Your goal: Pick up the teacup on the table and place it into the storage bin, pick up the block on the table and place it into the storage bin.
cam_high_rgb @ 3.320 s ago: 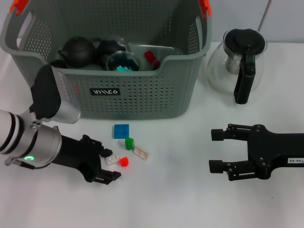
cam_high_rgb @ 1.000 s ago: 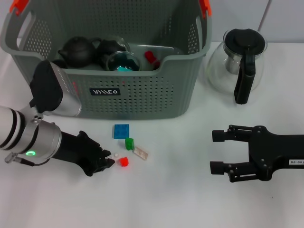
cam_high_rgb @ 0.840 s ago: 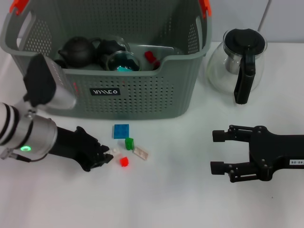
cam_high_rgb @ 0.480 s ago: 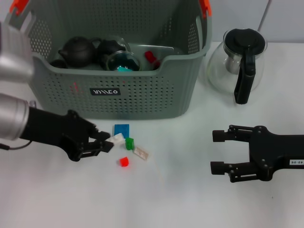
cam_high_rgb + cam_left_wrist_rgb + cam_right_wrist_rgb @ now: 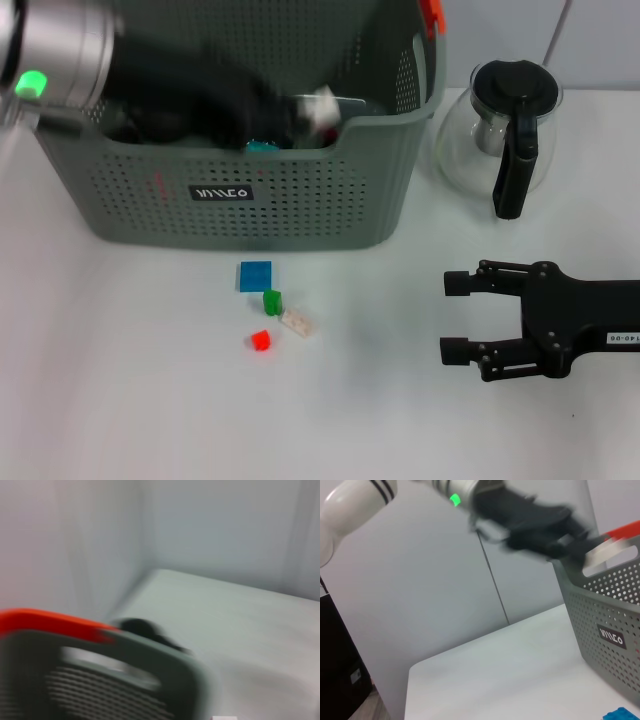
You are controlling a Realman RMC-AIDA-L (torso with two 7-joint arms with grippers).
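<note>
The grey storage bin (image 5: 300, 200) stands at the back left; its wall also shows in the right wrist view (image 5: 612, 610) and its orange-tipped rim (image 5: 150, 665) in the left wrist view. My left gripper (image 5: 308, 108) is blurred above the bin's inside, shut on a small white block (image 5: 323, 102). On the table before the bin lie a blue block (image 5: 254, 275), a green one (image 5: 272, 301), a beige one (image 5: 297, 322) and a red one (image 5: 260, 340). The teacup is hidden; my left arm covers most of the bin's contents. My right gripper (image 5: 450, 317) rests open at the right, holding nothing.
A glass coffee pot (image 5: 505, 135) with a black lid and handle stands right of the bin, behind my right gripper. A teal item (image 5: 260, 147) shows inside the bin. White table surface lies between the loose blocks and the right gripper.
My left gripper has lifted the white block off the table and swung it up over the bin. The other blocks and the right arm have not moved.
</note>
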